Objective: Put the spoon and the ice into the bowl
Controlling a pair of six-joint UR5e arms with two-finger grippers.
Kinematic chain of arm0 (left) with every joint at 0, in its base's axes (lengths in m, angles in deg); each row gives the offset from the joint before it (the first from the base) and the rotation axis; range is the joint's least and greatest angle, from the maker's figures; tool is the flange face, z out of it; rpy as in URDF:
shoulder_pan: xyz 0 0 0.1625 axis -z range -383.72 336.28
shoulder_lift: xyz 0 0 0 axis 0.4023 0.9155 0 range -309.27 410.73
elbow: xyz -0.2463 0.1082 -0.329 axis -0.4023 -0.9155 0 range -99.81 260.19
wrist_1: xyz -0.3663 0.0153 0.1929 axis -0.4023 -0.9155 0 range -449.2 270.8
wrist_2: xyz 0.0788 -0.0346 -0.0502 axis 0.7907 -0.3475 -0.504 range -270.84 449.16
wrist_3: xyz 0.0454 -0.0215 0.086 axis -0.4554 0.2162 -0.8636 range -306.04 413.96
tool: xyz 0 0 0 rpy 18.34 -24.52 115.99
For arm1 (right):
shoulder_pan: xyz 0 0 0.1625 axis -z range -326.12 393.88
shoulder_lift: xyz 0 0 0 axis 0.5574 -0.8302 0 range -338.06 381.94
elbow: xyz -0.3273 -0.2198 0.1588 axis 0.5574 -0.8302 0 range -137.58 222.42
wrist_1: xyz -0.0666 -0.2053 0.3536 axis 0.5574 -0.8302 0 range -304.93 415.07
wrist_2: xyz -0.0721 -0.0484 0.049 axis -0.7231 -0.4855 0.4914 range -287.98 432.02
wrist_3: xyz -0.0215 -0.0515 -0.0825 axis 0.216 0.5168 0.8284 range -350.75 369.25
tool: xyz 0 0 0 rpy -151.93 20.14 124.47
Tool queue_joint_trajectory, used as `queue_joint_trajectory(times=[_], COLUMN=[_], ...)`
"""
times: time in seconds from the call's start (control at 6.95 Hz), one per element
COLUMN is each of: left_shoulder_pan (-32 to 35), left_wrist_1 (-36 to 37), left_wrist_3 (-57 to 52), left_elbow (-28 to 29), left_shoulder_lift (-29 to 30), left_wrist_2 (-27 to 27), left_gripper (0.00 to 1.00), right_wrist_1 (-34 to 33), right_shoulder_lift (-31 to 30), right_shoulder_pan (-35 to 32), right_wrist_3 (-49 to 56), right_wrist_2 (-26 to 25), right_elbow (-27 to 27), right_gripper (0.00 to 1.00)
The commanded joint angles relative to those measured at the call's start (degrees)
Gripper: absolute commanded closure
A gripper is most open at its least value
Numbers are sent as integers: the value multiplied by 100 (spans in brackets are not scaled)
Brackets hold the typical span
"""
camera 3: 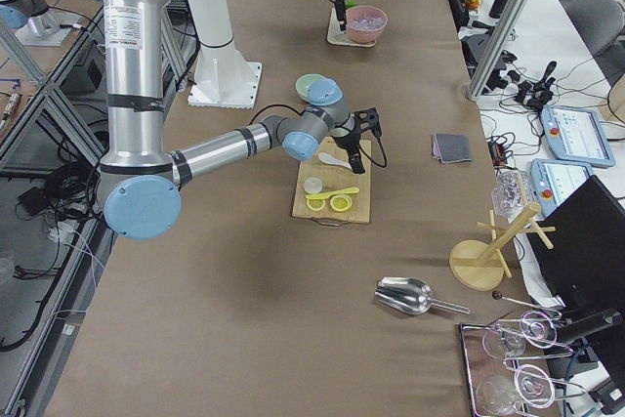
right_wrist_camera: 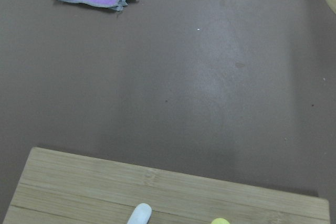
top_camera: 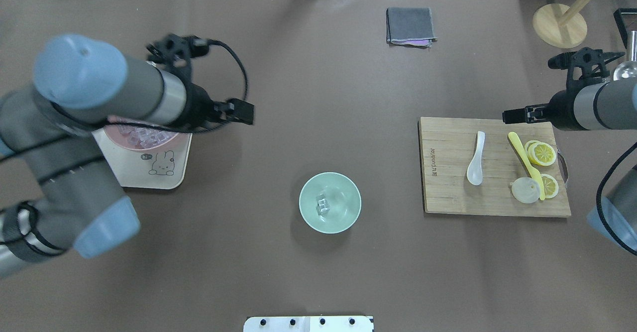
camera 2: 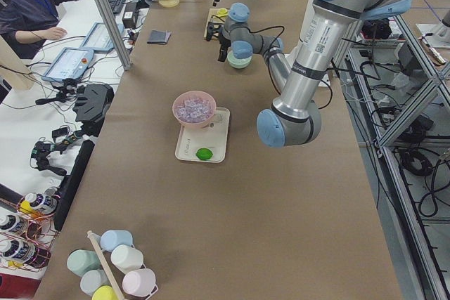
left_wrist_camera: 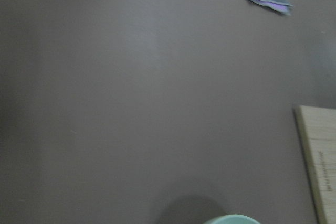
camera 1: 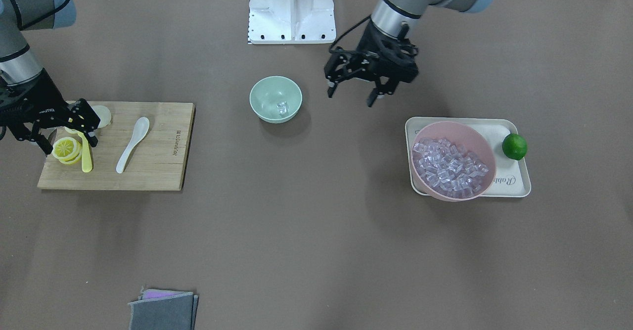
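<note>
The mint-green bowl (camera 1: 262, 92) stands mid-table and also shows in the overhead view (top_camera: 343, 192). One clear ice cube (camera 1: 282, 108) lies inside it, also seen from overhead (top_camera: 323, 204). The white spoon (camera 1: 132, 144) lies on the wooden cutting board (camera 1: 158, 171), scoop away from the operators' side; it also shows in the overhead view (top_camera: 476, 158). My left gripper (camera 1: 350, 98) is open and empty, hovering between the green bowl and the pink bowl. My right gripper (camera 1: 71, 144) is open above the lemon slices and yellow knife, apart from the spoon.
A pink bowl (camera 1: 487, 147) full of ice cubes sits on a cream tray (camera 1: 517, 184) with a lime (camera 1: 514, 146). Lemon slices (camera 1: 67, 149) and a yellow knife (camera 1: 87, 159) lie on the board. A folded grey cloth (camera 1: 163, 310) lies near the operators' edge.
</note>
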Motion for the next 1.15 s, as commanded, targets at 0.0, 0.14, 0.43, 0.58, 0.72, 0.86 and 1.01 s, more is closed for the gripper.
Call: queue_joint_trajectory(times=[0.0,0.14,0.43,0.58,0.72,0.86,1.01], left_shoulder_pan=[1816,2720,4191,4450,4487,4487,4487], left_wrist_1=[665,683,674,596,456,245,226], left_wrist_3=[-3180,-5208,-7862,-8456,-8523,-8507,-8506], left_elbow=[-78,297,1736,2108,2120,2120,2112], left_shoulder_lift=[-1189,-1718,-1732,-1819,-2011,-2117,-2153], left_wrist_2=[-1238,-1380,-1943,-1944,-1935,-1926,-1926], left_gripper=[2,2,2,2,2,2,2], right_wrist_1=[-2,7,7,7,7,7,41], right_shoulder_lift=[-2,-19,-10,-2,16,16,16], right_shoulder_pan=[356,505,944,1146,1340,1437,1578], right_wrist_3=[-616,-949,-1827,-2188,-2462,-2464,-2508], right_wrist_2=[-337,-495,-890,-1153,-1417,-1550,-1804], right_elbow=[-49,-128,-146,-198,-251,-304,-435], right_gripper=[0,2,5,5,6,5,6])
